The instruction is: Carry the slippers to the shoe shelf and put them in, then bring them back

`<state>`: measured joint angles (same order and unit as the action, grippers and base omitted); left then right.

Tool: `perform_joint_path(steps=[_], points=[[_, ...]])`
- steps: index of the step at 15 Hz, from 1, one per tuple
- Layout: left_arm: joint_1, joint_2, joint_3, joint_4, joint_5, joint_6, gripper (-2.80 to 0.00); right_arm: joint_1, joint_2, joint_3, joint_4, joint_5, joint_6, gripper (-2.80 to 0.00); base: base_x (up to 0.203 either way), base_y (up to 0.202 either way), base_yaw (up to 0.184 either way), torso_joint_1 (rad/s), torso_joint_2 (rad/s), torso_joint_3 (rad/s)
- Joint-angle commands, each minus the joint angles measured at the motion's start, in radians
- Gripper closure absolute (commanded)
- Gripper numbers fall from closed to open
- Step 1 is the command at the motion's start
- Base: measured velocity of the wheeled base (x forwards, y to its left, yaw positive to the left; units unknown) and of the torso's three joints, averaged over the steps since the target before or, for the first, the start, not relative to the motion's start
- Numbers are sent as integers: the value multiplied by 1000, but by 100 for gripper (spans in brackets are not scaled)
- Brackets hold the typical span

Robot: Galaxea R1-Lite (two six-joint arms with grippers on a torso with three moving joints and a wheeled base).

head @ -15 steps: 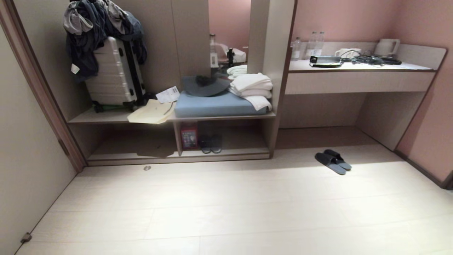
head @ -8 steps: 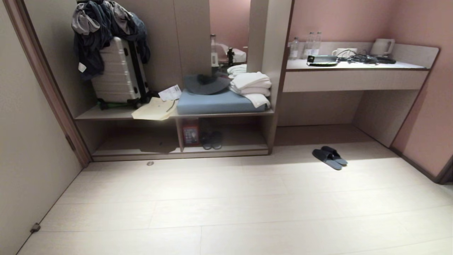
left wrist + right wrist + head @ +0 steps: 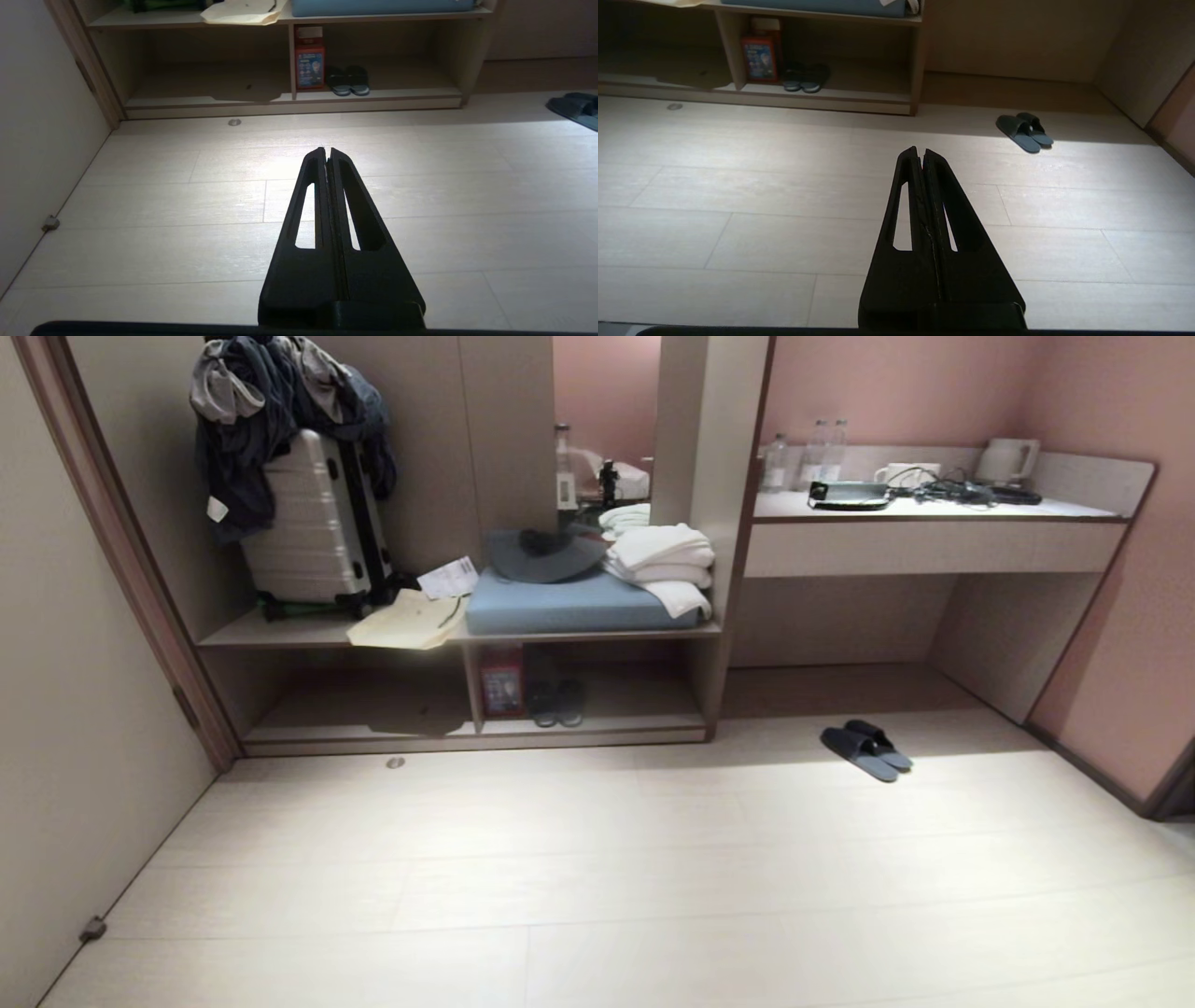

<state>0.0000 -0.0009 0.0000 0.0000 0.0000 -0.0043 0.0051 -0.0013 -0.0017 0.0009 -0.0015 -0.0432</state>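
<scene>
The slippers, a flat dark grey pair, lie side by side on the pale floor in front of the recess under the desk, right of the shoe shelf. They also show in the right wrist view as slippers and at the edge of the left wrist view as slippers. The shoe shelf is a low beige cubby with an upright divider. My left gripper and right gripper are both shut, empty, held over bare floor far from the slippers. Neither arm appears in the head view.
A chunkier dark pair of shoes and a red box sit in the shelf's right bay. Above are a suitcase, papers, a blue cushion and towels. A desk stands at right; a wall runs along the left.
The whole view has shifted: the shelf, desk and slippers sit slightly higher and further left in the picture than a second ago, as the camera moved. The slippers lie where they were.
</scene>
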Motion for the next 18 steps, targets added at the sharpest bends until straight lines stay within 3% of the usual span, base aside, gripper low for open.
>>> perform_joint_path(steps=[1,8,18], points=[[0,2,0,-2,0,1,0,0,0,0,1,1,-1,0,-199,-154,4,2,0,2],[0,1,0,2,2,1,0,1,0,0,1,3,-4,0,-155,-173,1,-2,3,3],[0,1,0,2,2,1,0,1,0,0,1,5,-7,0,0,0,0,0,0,0]])
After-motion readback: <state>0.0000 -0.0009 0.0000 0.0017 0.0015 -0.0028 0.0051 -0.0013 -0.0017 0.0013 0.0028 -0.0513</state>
